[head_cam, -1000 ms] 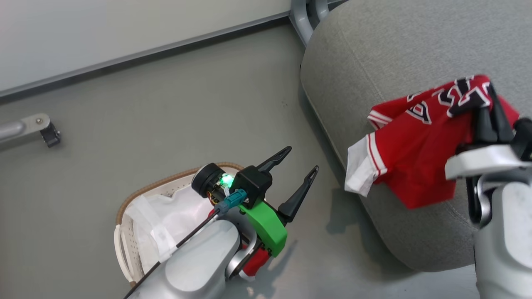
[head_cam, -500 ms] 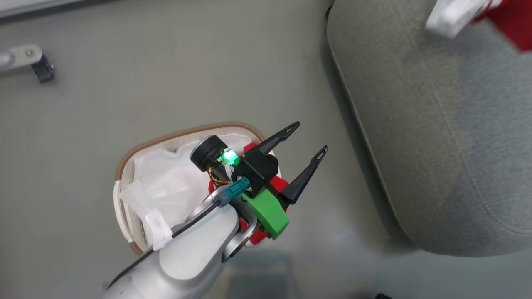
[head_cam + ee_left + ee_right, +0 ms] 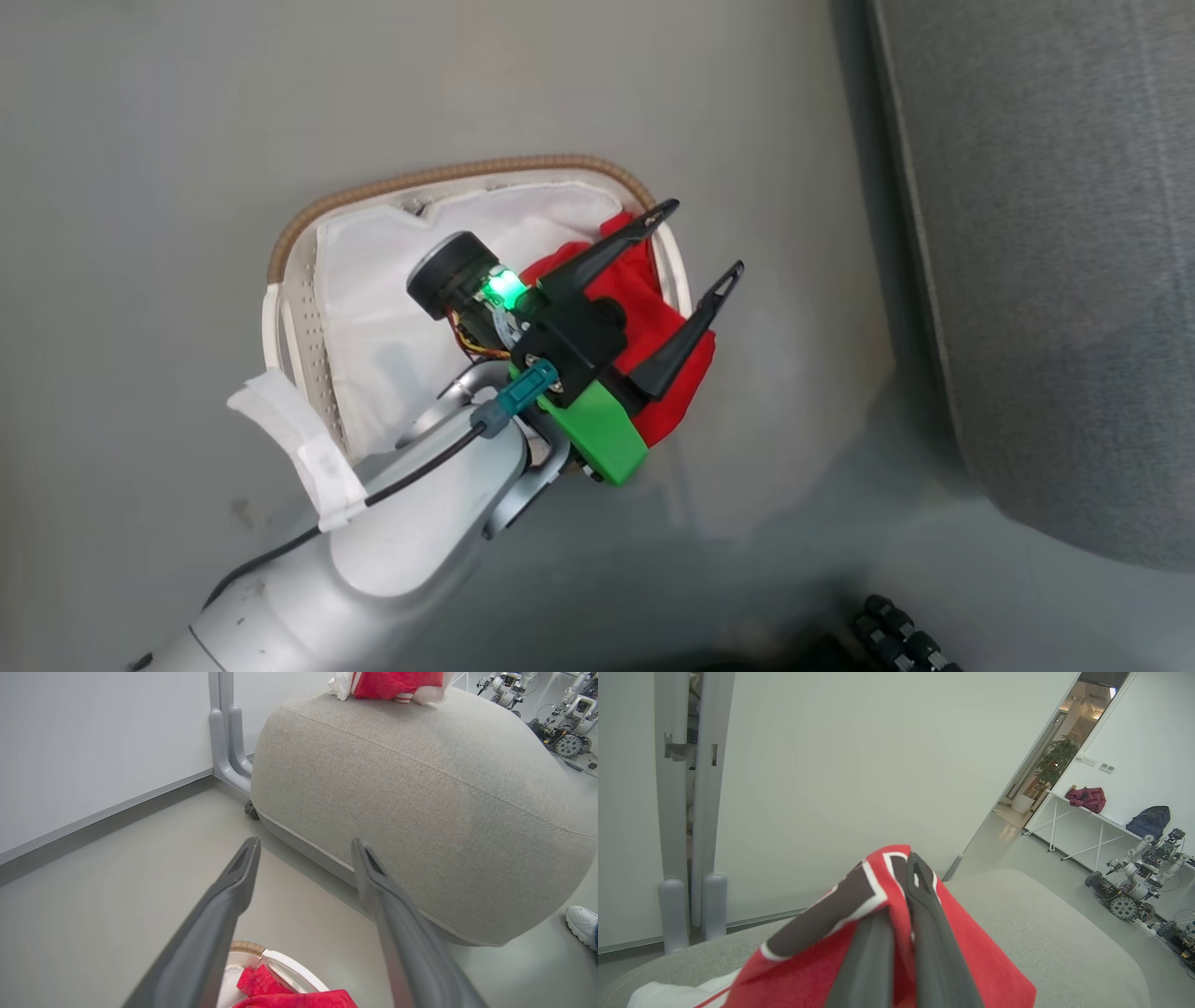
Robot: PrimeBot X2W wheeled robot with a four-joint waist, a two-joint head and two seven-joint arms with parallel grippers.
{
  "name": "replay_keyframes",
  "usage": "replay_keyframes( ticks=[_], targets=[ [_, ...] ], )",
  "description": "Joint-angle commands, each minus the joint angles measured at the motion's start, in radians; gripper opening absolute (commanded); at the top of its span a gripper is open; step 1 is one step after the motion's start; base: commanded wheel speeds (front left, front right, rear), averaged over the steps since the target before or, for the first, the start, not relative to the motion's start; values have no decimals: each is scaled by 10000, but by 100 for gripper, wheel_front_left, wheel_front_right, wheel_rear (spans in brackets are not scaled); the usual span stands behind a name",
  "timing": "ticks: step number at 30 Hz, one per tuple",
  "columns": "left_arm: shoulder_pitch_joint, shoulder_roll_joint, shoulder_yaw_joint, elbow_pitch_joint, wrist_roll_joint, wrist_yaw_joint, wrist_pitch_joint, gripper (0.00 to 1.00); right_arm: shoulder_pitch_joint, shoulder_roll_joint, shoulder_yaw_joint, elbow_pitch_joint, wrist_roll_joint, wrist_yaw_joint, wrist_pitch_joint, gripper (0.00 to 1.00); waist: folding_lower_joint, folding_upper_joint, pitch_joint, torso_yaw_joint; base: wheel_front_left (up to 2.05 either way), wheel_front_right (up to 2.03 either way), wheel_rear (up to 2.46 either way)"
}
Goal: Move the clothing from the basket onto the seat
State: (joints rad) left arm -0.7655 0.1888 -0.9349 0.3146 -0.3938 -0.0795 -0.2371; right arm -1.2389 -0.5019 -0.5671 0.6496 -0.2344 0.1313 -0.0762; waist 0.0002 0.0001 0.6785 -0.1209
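Poised above the oval white laundry basket (image 3: 448, 175) on the pale grey floor (image 3: 187, 140): the left hand (image 3: 707, 235), released, with its two long dark fingers spread wide and nothing between them. Directly beneath, a red garment (image 3: 653, 294) bunched against the side of the basket nearest the grey seat cushion (image 3: 1055, 233) and spilling over the brown woven-look rim, next to the crumpled white liner (image 3: 373, 299). Basket on the floor near the cushion, with a gap between the two. Up over the cushion's rounded top, the right hand (image 3: 906, 877), clenched on a red jersey (image 3: 980, 961), with fingers pressed close together on a fold bearing part of a black number edged in white. From the left wrist, the jersey's red cloth and white trim lying on the cushion's upper edge, well apart from the basket. At the right edge of that view, a person's white shoe (image 3: 581, 924) on the floor.
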Motion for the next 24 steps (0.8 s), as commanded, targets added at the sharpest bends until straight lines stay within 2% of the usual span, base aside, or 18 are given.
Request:
replay_keyframes(
  ticks=[1, 8, 9, 10, 11, 12, 17, 24],
  targets=[
    [-204, 151, 88, -91, 95, 78, 28, 100, 141, 237, -162, 266, -152, -10, -201, 0, -2, -1, 911, 407, 0, 0, 0],
    [-306, 450, 153, -326, 95, 263, 162, 100, 471, 1070, -867, 1751, -924, -10, -1049, 0, -2, -1, 1147, 171, 0, 0, 0],
    [-290, 467, 151, -329, 81, 283, 168, 100, 504, 1131, -923, 1881, -983, -10, -1130, 9, -2, -1, 1126, 133, 0, 0, 0],
    [-263, 485, 157, -332, 52, 282, 174, 100, 526, 1204, -981, 2002, -1033, -10, -1250, 41, -2, -1, 1080, 83, 0, 0, 0],
    [-234, 533, 174, -326, 21, 289, 176, 100, 555, 1290, -965, 2105, -1098, -10, -1329, 53, -2, -1, 1031, 28, 0, 0, 0],
    [-199, 595, 208, -313, -17, 323, 167, 100, 603, 1393, -915, 2196, -1169, -10, -1453, 100, -2, -1, 957, -42, 0, 0, 0],
    [72, 711, 471, -252, -207, 525, 17, 100, 919, 1782, -372, 2439, -1302, -10, -1817, 100, -2, -1, 374, -392, 0, 0, 0],
    [462, 683, 931, 4, -693, 705, -181, 100, 1471, 1805, 190, 2580, -1270, -10, -1888, 100, -2, -1, -572, -523, 0, 0, 0]
  ],
)
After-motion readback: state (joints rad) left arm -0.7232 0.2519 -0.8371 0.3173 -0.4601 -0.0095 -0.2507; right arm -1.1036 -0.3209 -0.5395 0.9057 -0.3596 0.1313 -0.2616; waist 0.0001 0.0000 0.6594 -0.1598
